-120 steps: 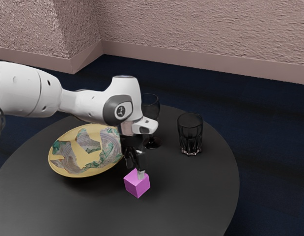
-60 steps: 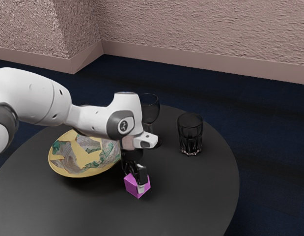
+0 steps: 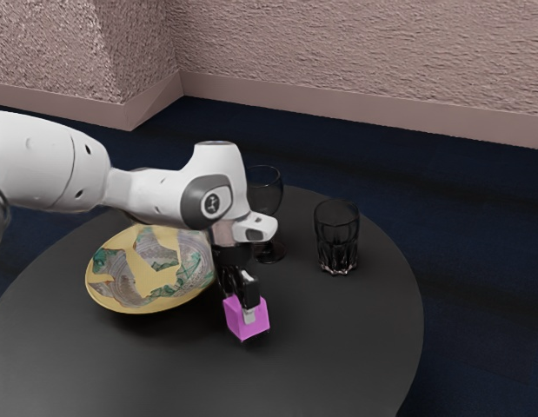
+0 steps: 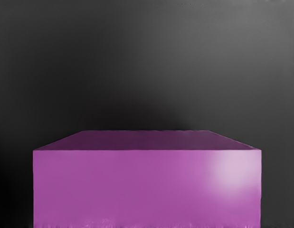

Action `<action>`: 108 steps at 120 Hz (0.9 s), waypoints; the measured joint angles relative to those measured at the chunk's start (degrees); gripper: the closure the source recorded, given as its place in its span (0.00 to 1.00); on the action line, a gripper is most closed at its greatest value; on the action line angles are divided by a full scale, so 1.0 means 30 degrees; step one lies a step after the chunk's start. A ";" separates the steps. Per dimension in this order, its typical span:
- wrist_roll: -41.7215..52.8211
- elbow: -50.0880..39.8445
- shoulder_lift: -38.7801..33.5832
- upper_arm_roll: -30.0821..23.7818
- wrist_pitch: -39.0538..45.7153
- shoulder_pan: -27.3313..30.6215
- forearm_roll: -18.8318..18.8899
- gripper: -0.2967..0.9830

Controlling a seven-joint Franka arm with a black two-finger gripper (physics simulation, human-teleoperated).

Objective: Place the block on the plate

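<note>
Near the centre of the exterior view, the black two-finger gripper (image 3: 246, 313) points down and holds the pink-purple cube block (image 3: 249, 332). One finger presses at its near side; the far finger is hidden, but I judge that the grip is closed on it. The block seems to be just above the round black table (image 3: 338, 347), beside the wide yellow plate with green and grey patterns (image 3: 156, 280), so the lifting step is probably in hand. Next, it needs more height to pass the raised rim, then a carry toward the exterior view's left, a gentle lowering and a release. Beyond the gripper stand a dark stemmed glass (image 3: 267, 186) and, more to the exterior view's right, a dark faceted tumbler (image 3: 336, 233). Behind the table are a dark blue floor (image 3: 477, 208) and a rough pinkish wall (image 3: 355, 52) with a smooth baseboard (image 3: 338, 103).

Under the hand, in the wrist view, the block looks level and near, with a smooth dark grey surface behind it.
</note>
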 joint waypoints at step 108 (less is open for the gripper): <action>-0.1071 0.1283 -0.4259 0.1810 -0.2734 0.3981 0.2194 0.47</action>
